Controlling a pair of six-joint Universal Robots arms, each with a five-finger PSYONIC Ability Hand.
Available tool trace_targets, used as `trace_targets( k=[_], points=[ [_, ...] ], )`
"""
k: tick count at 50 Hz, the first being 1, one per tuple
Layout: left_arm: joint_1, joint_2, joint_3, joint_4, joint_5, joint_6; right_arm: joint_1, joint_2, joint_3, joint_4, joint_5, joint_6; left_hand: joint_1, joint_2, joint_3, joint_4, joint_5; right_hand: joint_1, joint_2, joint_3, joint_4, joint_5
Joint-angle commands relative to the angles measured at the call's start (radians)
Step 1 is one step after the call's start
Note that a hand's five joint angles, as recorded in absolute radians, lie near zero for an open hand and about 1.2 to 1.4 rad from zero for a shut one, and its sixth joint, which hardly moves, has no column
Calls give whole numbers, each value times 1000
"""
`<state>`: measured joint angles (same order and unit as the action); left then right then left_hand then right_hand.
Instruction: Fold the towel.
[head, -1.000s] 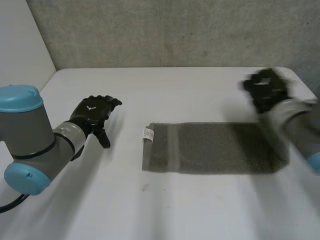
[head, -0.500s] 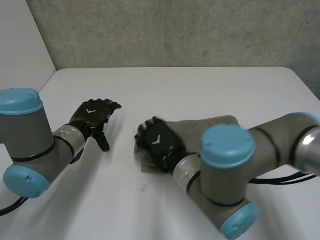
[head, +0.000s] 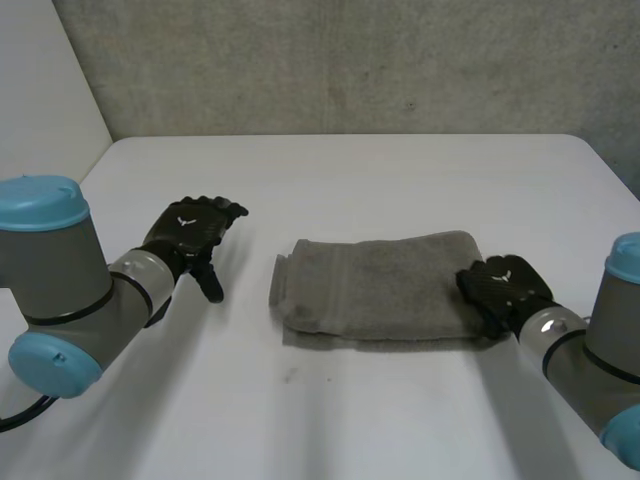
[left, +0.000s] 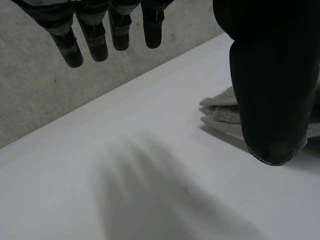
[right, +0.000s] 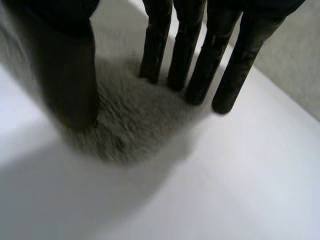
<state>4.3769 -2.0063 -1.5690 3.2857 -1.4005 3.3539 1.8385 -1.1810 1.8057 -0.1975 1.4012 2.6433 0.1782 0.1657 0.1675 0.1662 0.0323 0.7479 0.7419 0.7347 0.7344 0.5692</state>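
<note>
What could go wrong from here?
The grey folded terry towel has uneven layers: its lower edge sticks out under the top layer, so another fold may come out crooked. The right hand rests with straight fingers on the towel's end; dragging could bunch it. The left hand hovers apart from the towel, so nothing pins the other end.

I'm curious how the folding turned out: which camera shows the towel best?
The head view: the whole folded towel lies flat on the table there. The left wrist view catches a layered end of it; the right wrist view shows a patch at the fingertips of the right robot hand.
</note>
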Motion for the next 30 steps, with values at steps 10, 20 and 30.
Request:
trace_targets(
  k=[10,20,30],
  points=[
    [-10,3,-5,0,-3,-1,0,0,-110,-53,9,-131,-4,9,7,8,-32,648,654,662,662,653],
    [-23,4,-6,-6,-5,-4,442,108,-264,-105,-1,-293,-4,9,7,8,-32,648,654,662,662,653],
    [-30,50,-17,-6,-5,-25,594,268,-289,-114,18,-465,-4,9,7,8,-32,321,327,334,334,325]
  ],
)
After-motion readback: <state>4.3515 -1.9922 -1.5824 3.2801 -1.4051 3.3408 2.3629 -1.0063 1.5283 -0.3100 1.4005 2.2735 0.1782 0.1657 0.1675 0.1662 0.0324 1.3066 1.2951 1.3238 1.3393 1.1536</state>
